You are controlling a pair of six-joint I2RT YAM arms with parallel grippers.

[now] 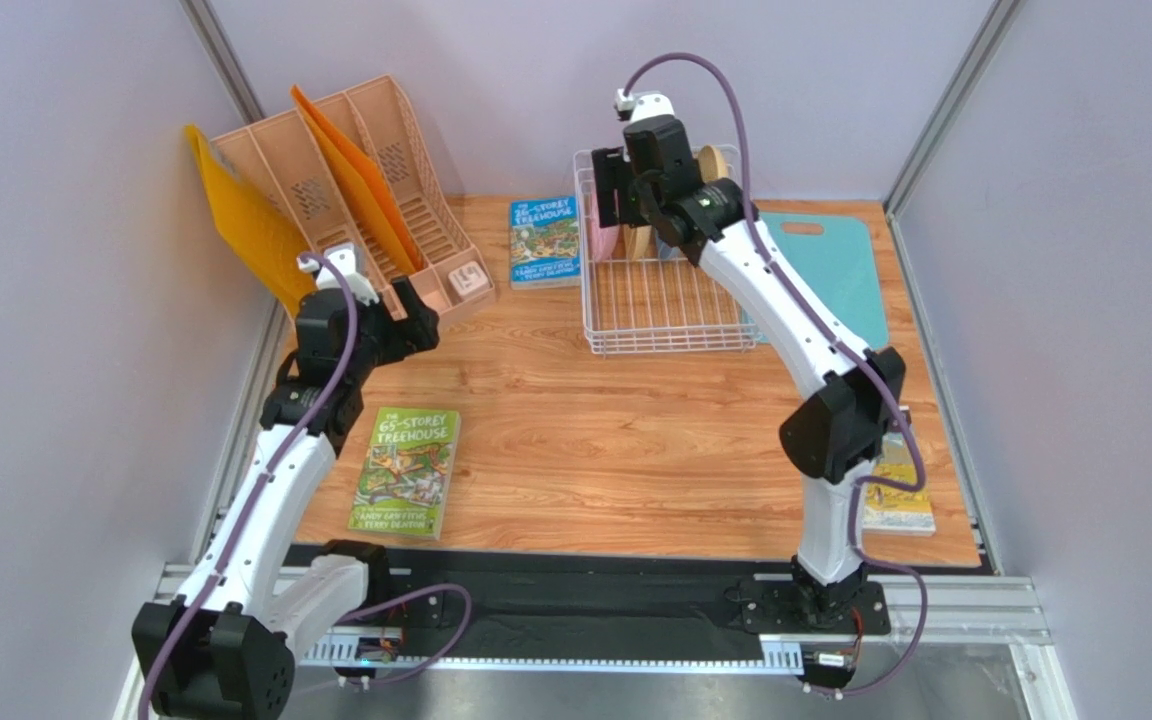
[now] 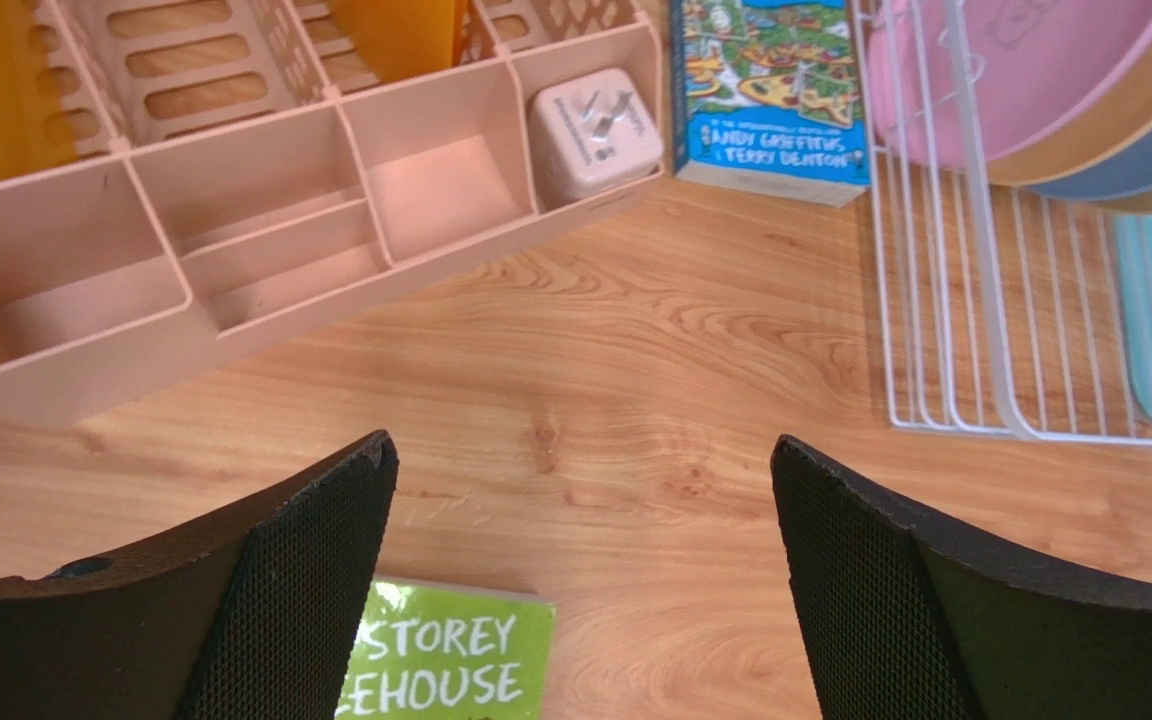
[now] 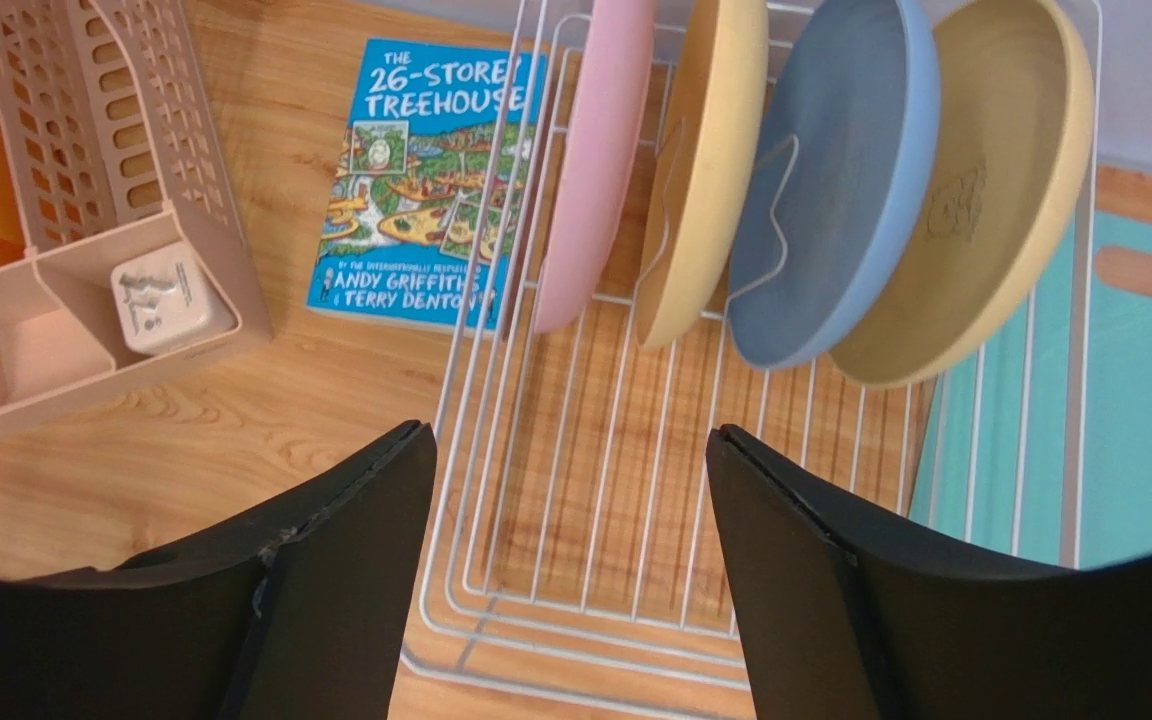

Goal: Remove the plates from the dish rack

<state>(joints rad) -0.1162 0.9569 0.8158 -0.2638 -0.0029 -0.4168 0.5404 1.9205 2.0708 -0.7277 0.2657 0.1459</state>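
Plates (image 3: pixel 838 180) half-hidden overhead, four from wrist, left gripper (image 2: pixel 582 450) spread, right gripper (image 3: pixel 569 435) spread

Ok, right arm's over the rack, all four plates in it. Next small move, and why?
Probably lower the right gripper onto the rim of the pink plate: the jaws are apart and empty, and that plate stands on edge at the end of the row in the dish rack.
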